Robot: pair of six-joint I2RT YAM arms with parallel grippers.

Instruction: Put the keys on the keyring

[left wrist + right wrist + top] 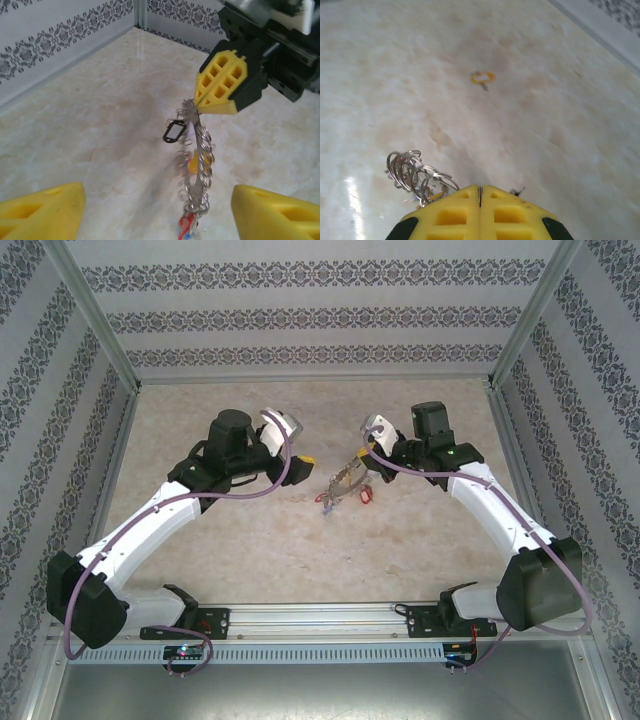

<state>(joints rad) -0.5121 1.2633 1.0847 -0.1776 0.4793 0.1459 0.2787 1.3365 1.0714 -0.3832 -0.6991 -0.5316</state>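
Note:
The keyring (199,165) hangs edge-on above the table, a grey metal ring crowded with small split rings (412,171). My right gripper (480,192) is shut on its top rim, and its yellow fingers (220,85) show in the left wrist view. Tagged keys hang from the ring: a black tag (173,132), a yellow one (192,164) and red and blue ones (186,227) at the bottom. My left gripper (159,200) is open, with its fingers still short of the ring and not touching it. A loose key with a yellow tag (483,78) lies on the table.
In the top view the two grippers (303,462) (362,458) face each other at the table's middle, with the keyring (340,484) between them. Patterned walls (320,320) close off the back and both sides. The marble tabletop (300,550) stretches toward the arm bases.

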